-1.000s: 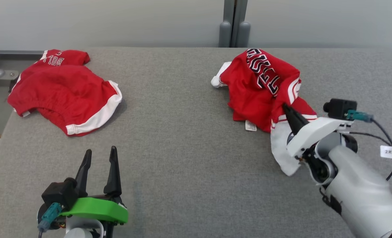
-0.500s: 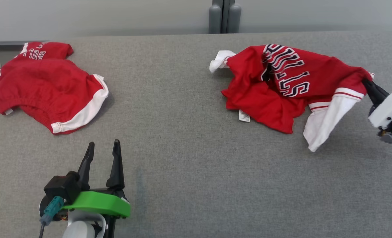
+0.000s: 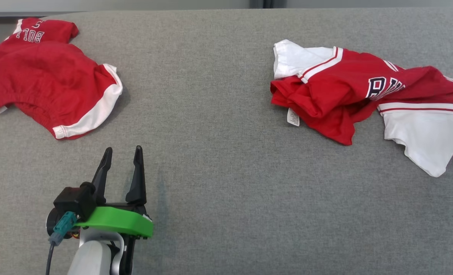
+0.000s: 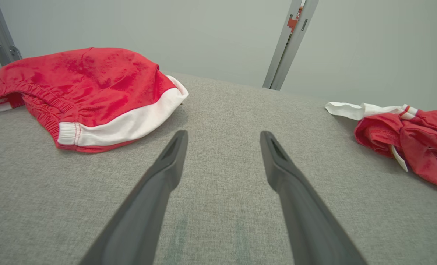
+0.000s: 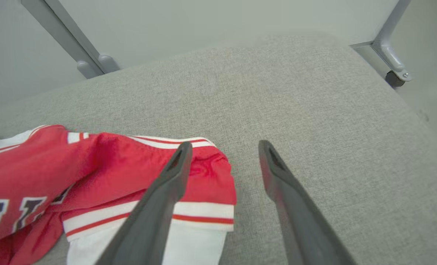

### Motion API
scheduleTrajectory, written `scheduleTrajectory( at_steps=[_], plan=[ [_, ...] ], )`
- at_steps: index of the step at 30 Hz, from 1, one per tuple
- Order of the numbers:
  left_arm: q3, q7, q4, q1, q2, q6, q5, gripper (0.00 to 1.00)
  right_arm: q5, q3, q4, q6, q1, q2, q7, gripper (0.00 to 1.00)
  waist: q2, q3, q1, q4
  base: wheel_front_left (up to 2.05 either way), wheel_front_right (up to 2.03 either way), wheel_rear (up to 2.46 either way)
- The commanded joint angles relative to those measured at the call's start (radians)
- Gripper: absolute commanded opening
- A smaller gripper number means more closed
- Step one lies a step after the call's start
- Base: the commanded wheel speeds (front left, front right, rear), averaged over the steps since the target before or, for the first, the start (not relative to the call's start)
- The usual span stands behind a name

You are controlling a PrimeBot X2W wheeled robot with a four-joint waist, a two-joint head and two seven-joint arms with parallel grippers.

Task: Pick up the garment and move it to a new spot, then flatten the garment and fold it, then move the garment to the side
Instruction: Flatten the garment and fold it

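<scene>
The garment is a red jersey with white sleeves and dark lettering. It lies crumpled on the right of the grey table, one white sleeve spread toward the right edge. In the right wrist view my right gripper stands open just above the garment's striped hem. Its left finger crosses over the cloth, and nothing is between the fingers. My left gripper is open and holds nothing, low at the near left. From the left wrist the garment lies far to the right of that gripper.
A second red piece with a white band, a pair of shorts, lies at the far left, also ahead-left of the left fingers. The table's right edge and a metal frame bracket are close beyond the right gripper.
My right gripper pulled the garment to the right, stretching it out, then opened and let it go. The head camera tilted down and the right arm left its picture. The left arm stayed put.
</scene>
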Motion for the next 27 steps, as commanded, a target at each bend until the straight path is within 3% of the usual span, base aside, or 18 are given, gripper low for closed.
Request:
scheduleTrajectory(
  at_steps=[1,5,12,18,27],
  plan=[
    [0.0,0.0,0.003,-0.009,0.003,-0.002,0.001,1.0,-0.021,0.007,0.017,-0.001,-0.013,0.015,-0.028,1.0,0.0,-0.025,-0.0001,-0.007,0.0,0.0,0.0],
    [0.007,0.0,0.01,0.024,0.003,-0.002,-0.007,1.0,-0.079,0.037,0.007,-0.001,-0.005,0.041,-0.137,1.0,0.0,-0.082,-0.0001,-0.026,0.0,0.0,0.0],
    [0.008,0.0,0.009,0.068,0.003,0.0,-0.021,1.0,-0.102,0.082,-0.186,-0.001,0.141,0.131,-0.308,1.0,0.0,-0.168,-0.0001,-0.065,0.0,0.0,0.0],
    [-0.005,0.0,0.003,0.081,0.003,0.008,-0.029,1.0,-0.07,0.105,-0.305,-0.001,0.307,0.213,-0.321,1.0,0.0,-0.191,-0.0001,-0.075,0.0,0.0,0.0],
    [-0.013,0.0,-0.001,0.06,0.004,0.005,-0.034,1.0,-0.042,0.171,-0.23,-0.001,0.282,0.311,-0.171,1.0,0.0,-0.162,-0.0001,-0.021,0.0,0.0,0.0]
  ],
)
